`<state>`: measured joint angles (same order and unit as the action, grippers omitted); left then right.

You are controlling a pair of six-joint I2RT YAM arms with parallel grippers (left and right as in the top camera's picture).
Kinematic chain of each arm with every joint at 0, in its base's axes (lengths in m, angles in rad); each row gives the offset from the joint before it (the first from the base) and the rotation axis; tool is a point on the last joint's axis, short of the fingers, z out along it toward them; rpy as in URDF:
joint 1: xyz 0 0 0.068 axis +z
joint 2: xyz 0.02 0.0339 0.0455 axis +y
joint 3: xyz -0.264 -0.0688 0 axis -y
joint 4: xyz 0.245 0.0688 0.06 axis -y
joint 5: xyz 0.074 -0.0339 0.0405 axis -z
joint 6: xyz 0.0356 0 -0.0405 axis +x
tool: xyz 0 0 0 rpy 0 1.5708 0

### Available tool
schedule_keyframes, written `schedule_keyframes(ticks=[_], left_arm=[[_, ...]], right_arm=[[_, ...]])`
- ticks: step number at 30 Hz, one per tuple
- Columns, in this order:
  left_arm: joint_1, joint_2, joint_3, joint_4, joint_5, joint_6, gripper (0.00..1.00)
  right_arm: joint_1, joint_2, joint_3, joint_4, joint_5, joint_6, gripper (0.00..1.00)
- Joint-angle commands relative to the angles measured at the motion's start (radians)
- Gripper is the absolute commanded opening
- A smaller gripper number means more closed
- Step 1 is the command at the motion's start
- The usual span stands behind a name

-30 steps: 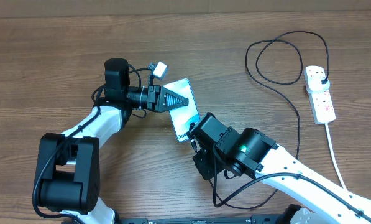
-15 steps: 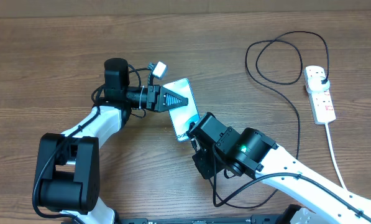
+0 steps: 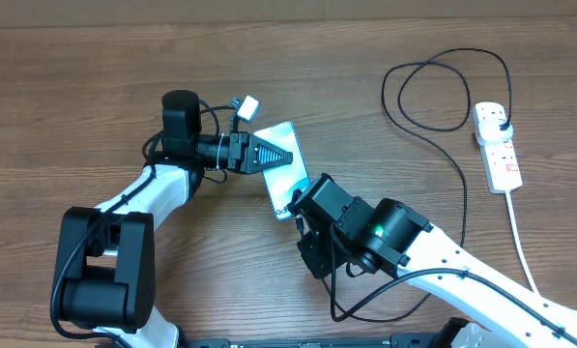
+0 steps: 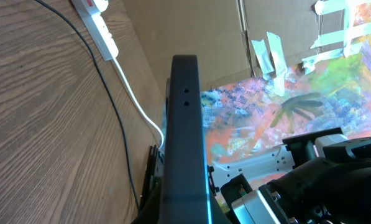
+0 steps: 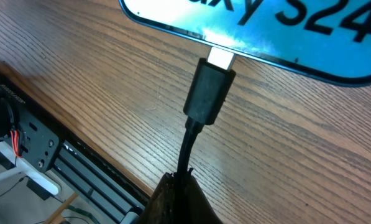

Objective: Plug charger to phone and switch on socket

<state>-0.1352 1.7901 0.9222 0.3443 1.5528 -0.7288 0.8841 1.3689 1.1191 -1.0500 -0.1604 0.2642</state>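
The phone with its light blue screen is held tilted above mid-table. My left gripper is shut on its sides; in the left wrist view the phone stands edge-on between the jaws. My right gripper sits at the phone's text end, shut on the charger cable just behind the black connector. The connector's silver tip meets the phone's lower edge, partly showing. The charger cable loops to a white plug in the white socket strip.
The socket's thick white cord runs down the right side toward the front edge. The strip and black cable also show in the left wrist view. A small white cube sits behind the left wrist.
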Motion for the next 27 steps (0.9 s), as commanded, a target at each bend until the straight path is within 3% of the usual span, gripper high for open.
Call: schedule_keyframes(ticks=[1, 12, 24, 27], left_arm=[[0.005, 0.005, -0.003, 0.008, 0.028, 0.020, 0.04], [0.005, 0.005, -0.003, 0.008, 0.028, 0.027, 0.04], [0.004, 0.005, -0.003, 0.008, 0.028, 0.027, 0.04], [0.004, 0.005, -0.003, 0.008, 0.028, 0.027, 0.04]], right_arm=[[-0.005, -0.007, -0.002, 0.006, -0.015, -0.011, 0.04], [-0.005, -0.007, -0.002, 0.013, 0.132, -0.011, 0.04], [-0.005, -0.007, 0.000, 0.102, 0.134, -0.011, 0.04], [-0.005, -0.007, 0.000, 0.092, 0.133, -0.010, 0.10]])
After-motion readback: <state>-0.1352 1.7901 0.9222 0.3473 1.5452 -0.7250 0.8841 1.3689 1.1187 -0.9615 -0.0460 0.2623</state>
